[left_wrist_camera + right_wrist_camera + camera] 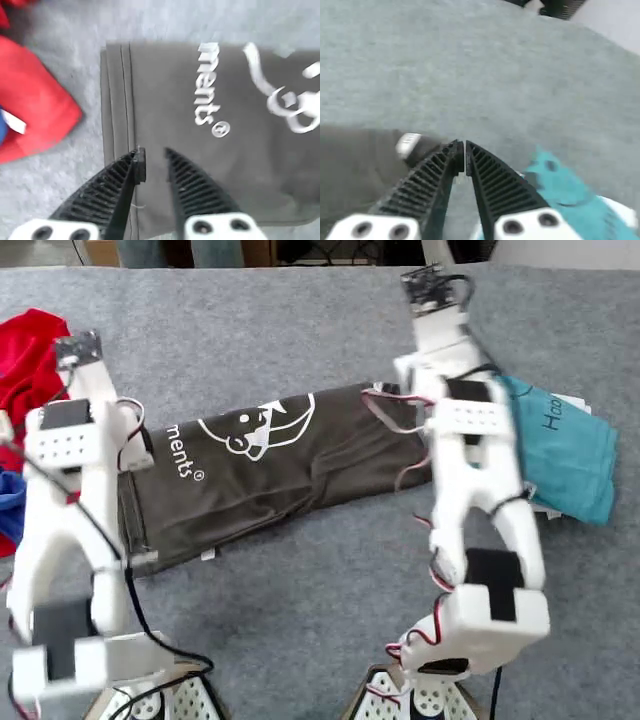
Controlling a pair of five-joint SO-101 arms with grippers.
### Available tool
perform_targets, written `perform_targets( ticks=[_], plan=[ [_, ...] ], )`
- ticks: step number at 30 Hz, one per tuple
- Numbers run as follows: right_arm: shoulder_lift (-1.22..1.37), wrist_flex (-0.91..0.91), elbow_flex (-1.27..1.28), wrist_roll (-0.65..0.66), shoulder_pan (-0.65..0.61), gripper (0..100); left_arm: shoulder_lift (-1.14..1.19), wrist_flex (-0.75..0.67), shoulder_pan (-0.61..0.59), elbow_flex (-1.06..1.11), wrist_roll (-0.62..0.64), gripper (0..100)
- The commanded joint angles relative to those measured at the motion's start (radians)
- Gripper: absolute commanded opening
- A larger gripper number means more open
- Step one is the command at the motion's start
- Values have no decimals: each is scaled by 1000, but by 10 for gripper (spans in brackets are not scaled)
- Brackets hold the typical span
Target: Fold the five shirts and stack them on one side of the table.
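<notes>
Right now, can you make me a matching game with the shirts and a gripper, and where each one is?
Things:
1. dark shirt
2. teal shirt
3. red shirt
4. left gripper

Places:
A. far left side
B. open above the dark shirt
C. far right side
D. stretched across the middle

Pairs: 1-D, 2-C, 3-A, 4-B.
</notes>
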Motion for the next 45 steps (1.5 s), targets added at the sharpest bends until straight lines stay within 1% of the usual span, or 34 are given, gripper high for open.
perform_targets(
  ticks=[1, 4, 9, 14, 18, 23, 27, 31, 35, 37, 40, 43, 45],
  plan=[
    [-113, 31, -64, 58, 80, 19, 149, 15, -30, -56, -34, 162],
    [-142, 35, -62, 104, 123, 21, 173, 15, -74, -67, -35, 166],
    [-143, 49, -67, 167, 138, 21, 172, 17, -90, -65, -38, 167],
    [-142, 49, -65, 166, 138, 21, 176, 14, -91, -27, -43, 167],
    [-142, 49, -65, 166, 138, 21, 178, 14, -142, -22, -46, 167],
    [-142, 46, -64, 166, 137, 21, 187, 14, -202, -21, -114, 167],
    [-142, 43, -64, 161, 137, 21, 233, -23, -205, -21, -149, 167],
    [-142, 44, -64, 166, 133, 21, 253, -18, -203, -30, -147, 172],
    [-142, 46, -64, 166, 132, 21, 216, -5, -209, -21, -149, 217],
    [-142, 48, -64, 166, 132, 21, 184, 25, -203, -28, -150, 220],
    [-142, 48, -64, 166, 132, 21, 132, 32, -193, -27, -176, 222],
    [-140, 49, -62, 166, 130, 21, 123, 29, -180, -19, -204, 221],
    [-140, 49, -62, 166, 130, 21, 143, -3, -180, 1, -204, 220]
  ],
)
